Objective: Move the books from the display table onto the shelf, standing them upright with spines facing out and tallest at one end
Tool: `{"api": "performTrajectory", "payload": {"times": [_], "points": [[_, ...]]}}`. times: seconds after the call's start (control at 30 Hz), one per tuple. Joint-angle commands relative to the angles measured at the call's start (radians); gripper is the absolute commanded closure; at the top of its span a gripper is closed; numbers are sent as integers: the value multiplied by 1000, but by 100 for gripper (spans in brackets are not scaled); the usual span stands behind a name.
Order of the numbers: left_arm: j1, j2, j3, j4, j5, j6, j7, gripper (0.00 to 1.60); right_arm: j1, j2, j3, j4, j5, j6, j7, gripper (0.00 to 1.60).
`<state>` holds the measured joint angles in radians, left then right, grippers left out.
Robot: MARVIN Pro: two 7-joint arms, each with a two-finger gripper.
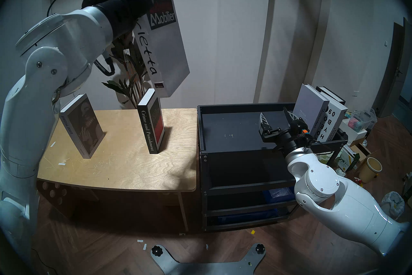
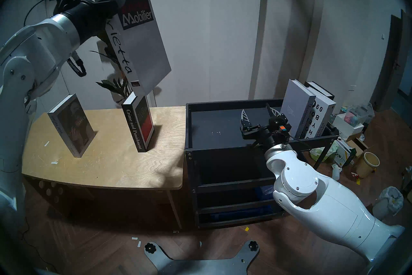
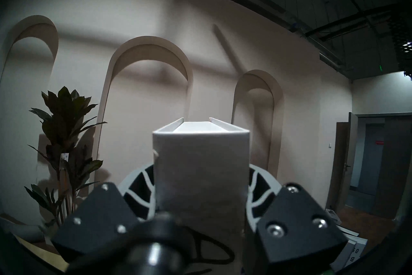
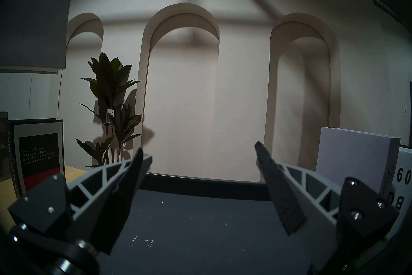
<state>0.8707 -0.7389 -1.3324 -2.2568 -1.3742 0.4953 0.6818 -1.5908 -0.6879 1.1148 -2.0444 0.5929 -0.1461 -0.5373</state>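
While the left pincer point(image 1: 142, 3) is clamped on the top end of the big grey hardback with "Arietta" on its white spine point(image 1: 165, 44), that book hangs tilted in the air, high above the light plywood surface with rounded corners point(image 1: 124, 169), its lower end just over the black hardback titled "Crime and Punishment" point(image 1: 151, 122). In the left wrist view the fingers point(image 3: 138, 192) press both covers, spine toward the camera. The Crime and Punishment book stands upright nearer the right end of the plywood surface; the grey "SPECIAL ISSUE" hardback with a face on its cover point(image 1: 82, 125) stands upright nearer the surface's left end. Right of the plywood surface, touching it, stands the black metal tiered shelf with a raised-rim top tray point(image 1: 234, 109). At the tray's right end three books stand upright: pale grey "Discontent" point(image 1: 312, 111), a white one with big black letters point(image 1: 334, 120), a dark one behind point(image 1: 330, 94). Right pincer point(image 4: 198, 149) hovers over the tray, fingers wide apart, empty, just left of those books.
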Motion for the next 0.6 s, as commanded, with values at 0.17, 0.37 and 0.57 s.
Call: {"api": "performTrajectory", "payload": {"times": [0.17,0.37,0.57], "points": [[-142,-98,111,68,81,20,167,160,9,-2,3,-14,0,-4,1,0],[-209,-190,203,97,118,41,275,160,10,-1,2,-14,0,-5,0,0],[-248,-256,256,128,152,53,356,160,22,-24,-20,-40,-4,-6,8,0]]}}
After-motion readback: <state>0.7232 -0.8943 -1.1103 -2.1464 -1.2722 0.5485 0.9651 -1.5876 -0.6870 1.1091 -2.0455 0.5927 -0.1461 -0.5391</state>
